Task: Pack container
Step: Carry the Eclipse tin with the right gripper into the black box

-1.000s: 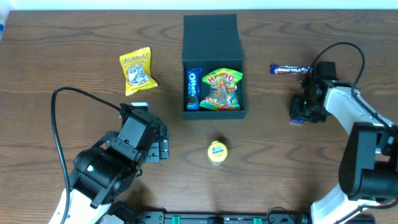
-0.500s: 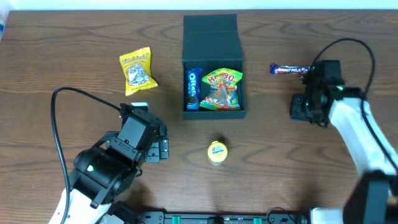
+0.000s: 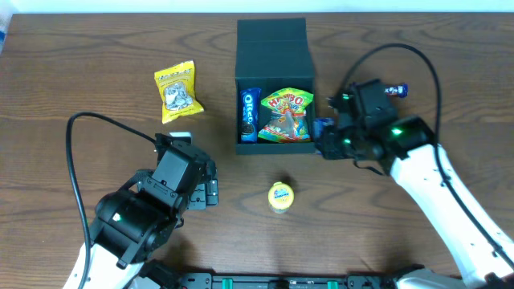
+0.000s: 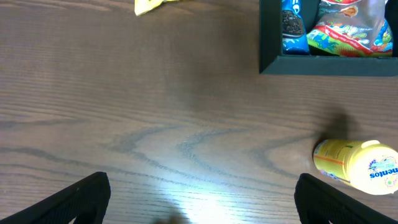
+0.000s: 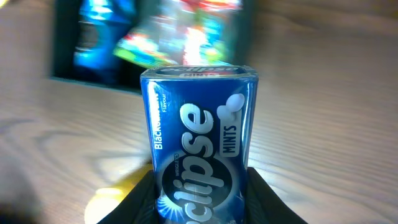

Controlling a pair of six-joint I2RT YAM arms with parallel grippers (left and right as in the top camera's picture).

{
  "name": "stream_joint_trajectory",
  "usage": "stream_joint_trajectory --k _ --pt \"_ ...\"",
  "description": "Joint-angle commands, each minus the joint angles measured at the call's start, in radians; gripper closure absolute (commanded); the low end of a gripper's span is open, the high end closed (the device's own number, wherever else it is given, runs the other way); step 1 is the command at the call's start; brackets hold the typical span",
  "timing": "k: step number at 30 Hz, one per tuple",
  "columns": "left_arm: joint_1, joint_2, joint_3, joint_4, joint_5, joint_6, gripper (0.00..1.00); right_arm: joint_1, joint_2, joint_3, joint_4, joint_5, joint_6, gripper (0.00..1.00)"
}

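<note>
The right gripper (image 3: 323,136) is half closed on a blue box of Eclipse mints (image 5: 199,124). In the right wrist view the two fingers press the lower sides of the box, and its long axis points away from the gripper, towards the container (image 3: 277,147). The left gripper (image 4: 202,199) stands fully open and holds nothing. It hangs low over the bare counter (image 4: 155,93), well apart from the container.

The container stands in the middle of the counter with its flap lid folded back to the far side. Inside lie an Oreo pack (image 3: 250,114) along the left wall and a Haribo bag (image 3: 287,116), which fills most of the rest.

The relation that matters is this: the right arm is the nearer one, and the container lies just beside its gripper, on the robot's left. The mints are close to the right wall, but I cannot tell if they are already over the rim. I judge that the next move must carry them leftwards over this wall and release them on top of the Haribo bag, because little free floor is left.

A Mentos tub (image 3: 280,197) and a yellow snack packet (image 3: 177,91) wait on the counter.
</note>
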Motion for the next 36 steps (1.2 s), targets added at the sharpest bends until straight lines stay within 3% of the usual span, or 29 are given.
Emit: stream_joint_trajectory --k 1,7,16,36 --pt "0.003 -0.002 -0.002 -0.003 -0.018 -0.008 0.05 0.066 0.077 0.101 0.000 -0.037 0.043 0.99" --pt "0.003 -0.002 -0.002 -0.003 -0.018 -0.008 0.05 0.109 0.245 0.208 0.006 -0.052 0.097 0.99" --pt "0.003 -0.002 -0.002 -0.003 -0.018 -0.008 0.05 0.108 0.406 0.220 0.050 -0.055 0.102 0.99" --pt "0.003 -0.002 -0.002 -0.003 -0.018 -0.008 0.05 0.058 0.460 0.224 0.136 -0.055 0.140 0.99"
